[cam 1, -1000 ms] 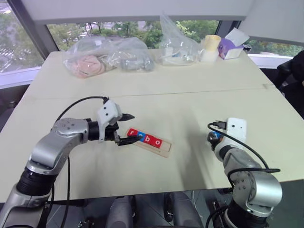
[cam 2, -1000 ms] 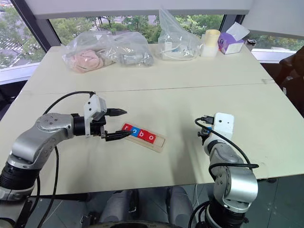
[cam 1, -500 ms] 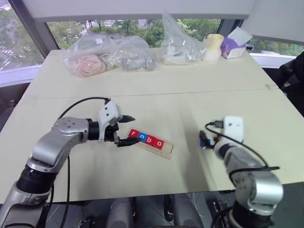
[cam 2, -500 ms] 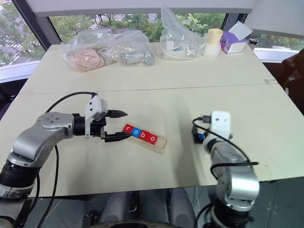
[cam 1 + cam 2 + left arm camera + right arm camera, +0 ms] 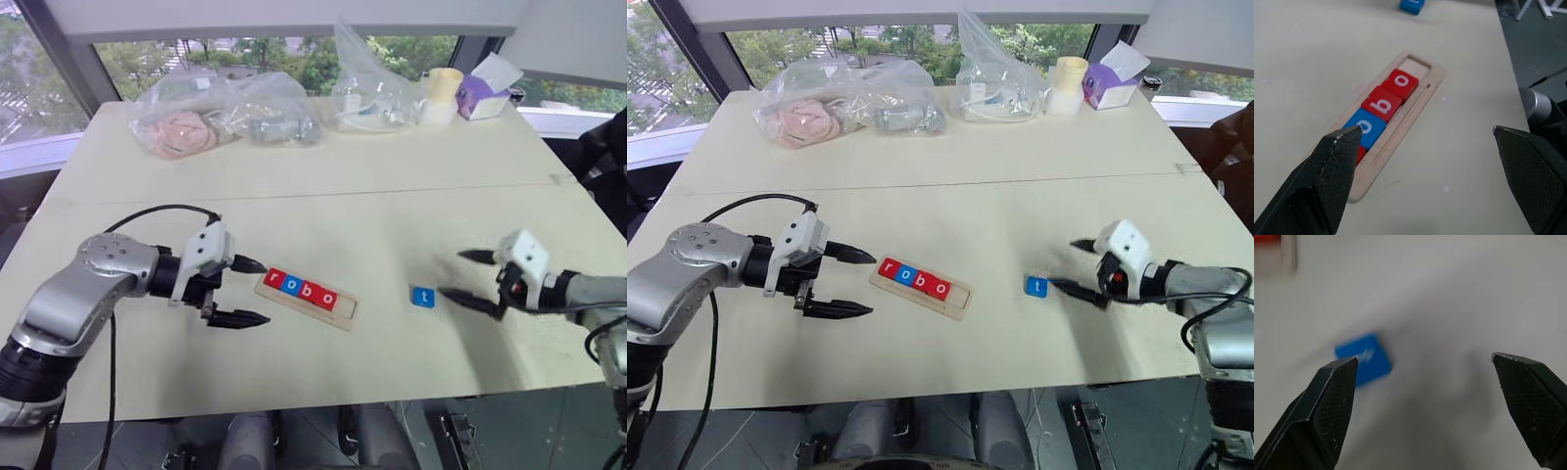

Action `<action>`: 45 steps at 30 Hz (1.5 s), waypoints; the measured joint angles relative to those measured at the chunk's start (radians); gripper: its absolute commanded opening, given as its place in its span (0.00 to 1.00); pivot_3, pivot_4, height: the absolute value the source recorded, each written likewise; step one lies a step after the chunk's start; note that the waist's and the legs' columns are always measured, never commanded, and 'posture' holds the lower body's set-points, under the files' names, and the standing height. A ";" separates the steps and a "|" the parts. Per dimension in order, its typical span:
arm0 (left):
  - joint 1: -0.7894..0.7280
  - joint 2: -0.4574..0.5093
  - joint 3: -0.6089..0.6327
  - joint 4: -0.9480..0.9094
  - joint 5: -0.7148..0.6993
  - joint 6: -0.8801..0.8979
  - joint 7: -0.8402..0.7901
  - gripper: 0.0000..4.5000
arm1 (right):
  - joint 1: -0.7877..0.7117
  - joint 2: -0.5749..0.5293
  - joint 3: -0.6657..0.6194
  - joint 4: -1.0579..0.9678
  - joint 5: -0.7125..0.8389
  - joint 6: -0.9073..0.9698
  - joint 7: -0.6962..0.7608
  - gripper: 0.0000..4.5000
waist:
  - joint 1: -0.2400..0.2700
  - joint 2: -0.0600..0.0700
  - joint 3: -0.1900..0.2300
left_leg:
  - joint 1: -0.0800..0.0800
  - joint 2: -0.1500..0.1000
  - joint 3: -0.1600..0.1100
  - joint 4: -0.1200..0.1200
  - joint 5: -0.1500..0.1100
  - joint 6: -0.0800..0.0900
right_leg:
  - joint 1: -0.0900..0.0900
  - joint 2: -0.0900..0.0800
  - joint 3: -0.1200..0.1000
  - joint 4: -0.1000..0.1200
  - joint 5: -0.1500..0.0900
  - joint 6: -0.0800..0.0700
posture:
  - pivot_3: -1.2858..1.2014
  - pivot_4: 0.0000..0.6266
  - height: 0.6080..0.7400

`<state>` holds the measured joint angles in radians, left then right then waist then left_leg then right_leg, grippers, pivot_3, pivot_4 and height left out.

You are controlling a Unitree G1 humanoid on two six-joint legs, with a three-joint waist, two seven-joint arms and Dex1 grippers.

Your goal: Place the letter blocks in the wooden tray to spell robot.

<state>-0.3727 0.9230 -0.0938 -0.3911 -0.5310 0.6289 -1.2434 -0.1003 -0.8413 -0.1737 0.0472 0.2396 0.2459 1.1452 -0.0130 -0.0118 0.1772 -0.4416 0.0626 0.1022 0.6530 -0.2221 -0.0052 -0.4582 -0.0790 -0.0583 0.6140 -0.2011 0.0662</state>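
Note:
The wooden tray (image 5: 345, 313) lies slantwise at mid-table, holding letter blocks in a row: red r (image 5: 275, 279), blue o (image 5: 293, 286), red b (image 5: 311, 293) and red o (image 5: 328, 300). Its right end slot is bare. A blue t block (image 5: 422, 297) lies flat on the table to the tray's right. My left gripper (image 5: 265, 292) is open just off the tray's left end, holding nothing. My right gripper (image 5: 450, 273) is open just right of the t block and apart from it. In the right wrist view the t block (image 5: 1364, 360) lies beyond one fingertip (image 5: 1347, 369).
Clear plastic bags (image 5: 220, 117) with soft items lie along the table's far edge, beside another bag (image 5: 367, 93), a cream cup (image 5: 438, 96) and a purple tissue box (image 5: 480, 93). A seam (image 5: 392, 191) crosses the tabletop behind the tray.
My right gripper has opened, let go of the blue t block onto the table, and turned to point left. My left gripper has drawn back a little from the tray's left end.

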 measured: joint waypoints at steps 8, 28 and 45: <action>0.048 -0.024 0.000 -0.054 -0.014 0.018 0.068 1.00 | 0.006 0.020 0.061 0.036 -0.022 -0.123 -0.003 0.99 | 0.003 0.000 0.000 | 0.000 0.000 -0.001 0.005 0.000 0.000 | 0.001 0.000 0.000 0.004 0.000 0.000 | 0.52 0.24 0.99; 0.046 -0.026 -0.009 0.004 0.034 -0.017 0.084 1.00 | -0.084 -0.005 0.130 -0.137 0.002 0.030 -0.005 0.25 | 0.002 0.000 0.000 | 0.000 0.001 -0.001 0.010 0.000 0.000 | 0.001 0.000 0.000 0.008 0.001 -0.001 | 0.52 0.24 0.99; 0.046 -0.033 -0.036 0.052 0.105 -0.074 0.070 1.00 | -0.154 0.160 0.413 -0.628 0.018 0.725 -0.413 0.25 | 0.025 -0.001 -0.001 | -0.002 0.002 0.000 0.010 0.000 0.000 | -0.001 -0.001 0.000 0.006 0.004 -0.005 | 0.52 0.24 0.99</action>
<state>-0.3266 0.8898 -0.1295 -0.3395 -0.4257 0.5546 -1.1733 -0.2544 -0.6810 0.2391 -0.5807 0.2581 0.9708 0.7318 0.0122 -0.0124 0.1765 -0.4436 0.0643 0.1019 0.6630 -0.2225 -0.0056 -0.4589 -0.0797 -0.0587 0.6201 -0.1976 0.0613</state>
